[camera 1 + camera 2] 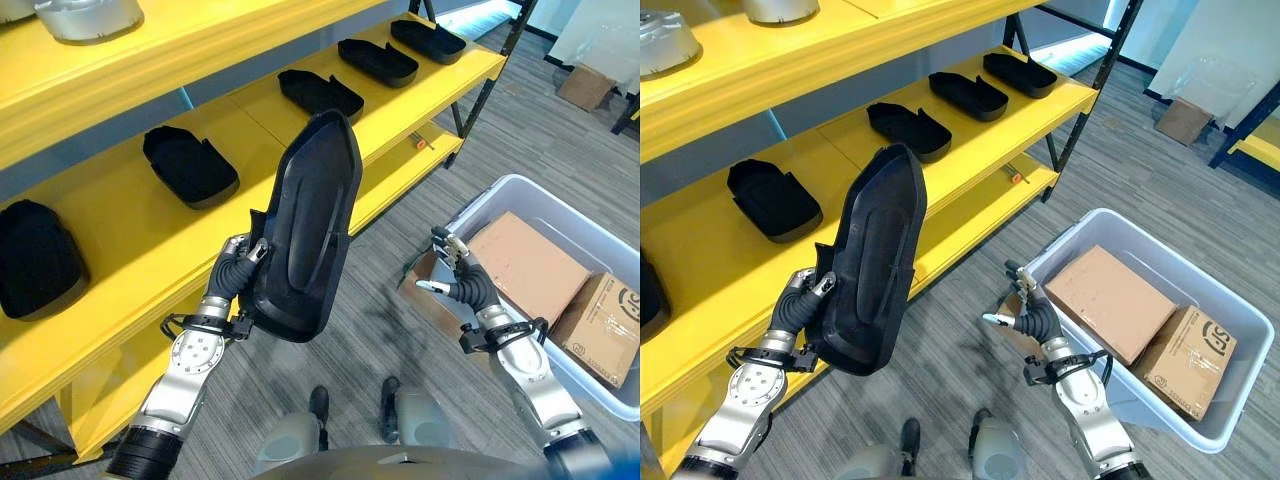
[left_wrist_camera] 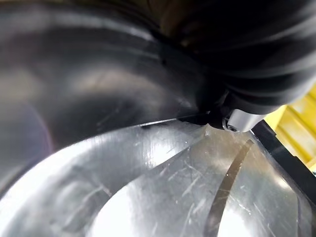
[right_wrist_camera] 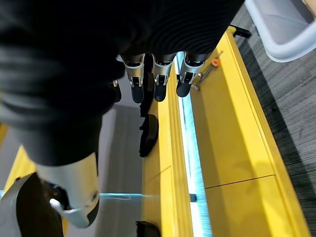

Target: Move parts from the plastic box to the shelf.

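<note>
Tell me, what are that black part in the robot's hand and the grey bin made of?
The black part in the left hand looks like moulded plastic, semi-gloss, with soft highlights and raised ribs. The bin appears to be translucent grey plastic: thin, smooth, rounded walls.

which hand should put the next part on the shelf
Left, most likely. The left hand already grips the black part, held upright just in front of the yellow shelf. The right hand is empty, open, over by the plastic box.

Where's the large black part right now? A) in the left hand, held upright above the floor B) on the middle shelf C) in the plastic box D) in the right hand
A: the left hand grips the black part at its lower edge, upright in front of the yellow shelf.
</note>
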